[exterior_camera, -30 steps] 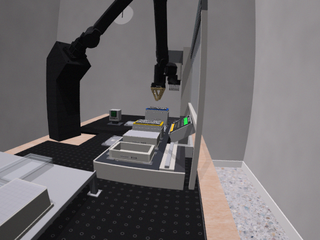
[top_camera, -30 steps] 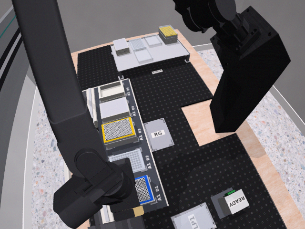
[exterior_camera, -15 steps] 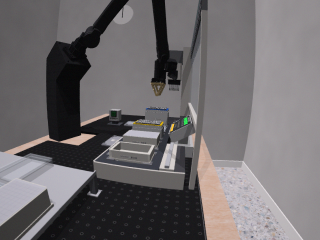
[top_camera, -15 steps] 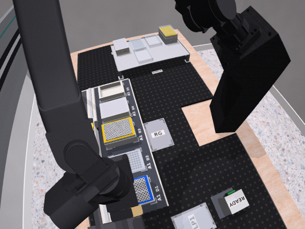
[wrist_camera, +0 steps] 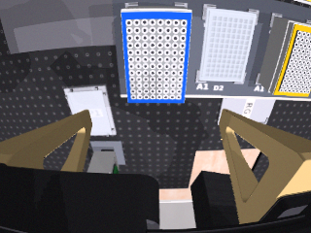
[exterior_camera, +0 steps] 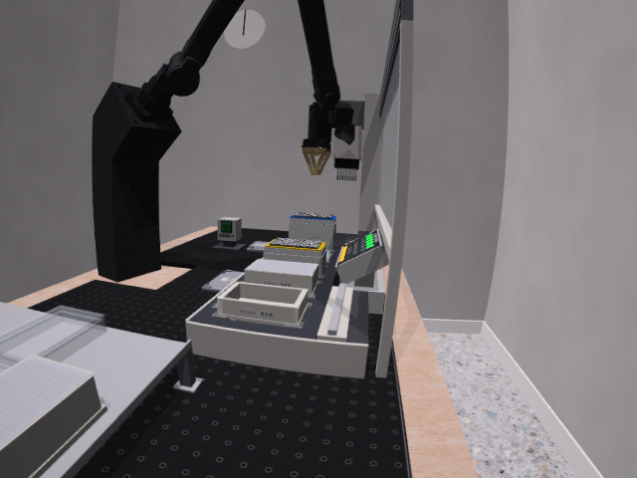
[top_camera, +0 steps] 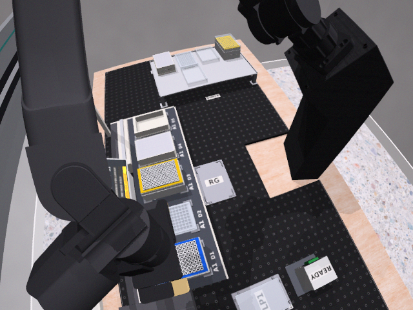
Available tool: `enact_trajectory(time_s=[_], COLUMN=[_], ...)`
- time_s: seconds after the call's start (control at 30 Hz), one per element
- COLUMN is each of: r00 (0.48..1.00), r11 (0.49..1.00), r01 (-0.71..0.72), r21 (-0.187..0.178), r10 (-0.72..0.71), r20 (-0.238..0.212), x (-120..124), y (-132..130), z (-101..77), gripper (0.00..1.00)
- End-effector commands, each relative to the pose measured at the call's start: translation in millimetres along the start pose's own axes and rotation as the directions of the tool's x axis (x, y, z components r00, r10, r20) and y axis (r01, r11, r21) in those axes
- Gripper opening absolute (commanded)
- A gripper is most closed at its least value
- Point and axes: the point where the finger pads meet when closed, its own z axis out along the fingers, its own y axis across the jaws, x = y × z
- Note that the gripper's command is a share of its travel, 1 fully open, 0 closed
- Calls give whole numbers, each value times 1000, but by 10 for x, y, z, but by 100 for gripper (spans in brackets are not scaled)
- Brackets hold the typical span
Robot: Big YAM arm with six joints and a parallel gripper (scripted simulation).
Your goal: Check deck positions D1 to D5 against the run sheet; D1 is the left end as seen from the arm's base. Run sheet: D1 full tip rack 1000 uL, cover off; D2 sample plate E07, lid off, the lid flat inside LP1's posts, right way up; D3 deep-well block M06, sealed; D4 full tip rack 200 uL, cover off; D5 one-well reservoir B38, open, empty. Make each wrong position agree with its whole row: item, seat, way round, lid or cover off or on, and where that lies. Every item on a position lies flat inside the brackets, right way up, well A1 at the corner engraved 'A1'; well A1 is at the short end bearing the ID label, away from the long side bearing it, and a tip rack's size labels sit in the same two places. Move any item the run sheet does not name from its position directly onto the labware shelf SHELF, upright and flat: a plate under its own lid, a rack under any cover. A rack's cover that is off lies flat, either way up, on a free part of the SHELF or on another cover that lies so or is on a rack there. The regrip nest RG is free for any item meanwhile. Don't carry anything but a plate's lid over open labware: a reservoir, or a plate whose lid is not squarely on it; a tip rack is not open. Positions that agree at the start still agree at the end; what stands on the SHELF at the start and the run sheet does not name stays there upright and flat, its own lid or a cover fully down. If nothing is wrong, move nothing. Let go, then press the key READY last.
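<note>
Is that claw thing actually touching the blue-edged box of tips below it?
Apart. The exterior view shows the open gripper hanging well above the blue-rimmed tip rack, with bare wall between them.

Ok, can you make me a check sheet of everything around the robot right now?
Surface: black dotted mat on a wooden bench.
Job's things: deck row holds a blue-rimmed tip rack at D1, a clear well plate at D2, a yellow-rimmed tip rack at D3, a closed grey block at D4, an open, empty-looking reservoir at D5. RG nest bare. A flat piece lies on LP1. READY key untouched.
Clutter: shelf carries a yellow-topped rack, a grey box and flat clear pieces.
Claw: claw open, holding nothing, high above D1.
Cables: nothing seen.
Surroundings: grey walls, speckled floor, tilted keypad panel beside the deck.
</note>
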Motion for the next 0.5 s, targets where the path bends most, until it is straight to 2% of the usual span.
enact_trajectory(time_s=[0.0, 0.17, 0.27, 0.3, 0.33, 0.47], r00=[999, 999, 999, 1000, 1000, 1000], r11=[999, 999, 999, 1000, 1000, 1000], r01=[-30, -33, -33, -12, -18, -17], r21=[-30, -32, -32, 4, -6, -7], r10=[31, 34, 34, 12, 18, 17], r20=[28, 29, 28, 2, 15, 14], x=[-170, -181, -180, -24, -36, 25], y=[85, 85, 87, -119, -138, -217], z=[-261, -433, -434, -295, -289, -288], gripper=[100, 100, 100, 100, 100, 100])
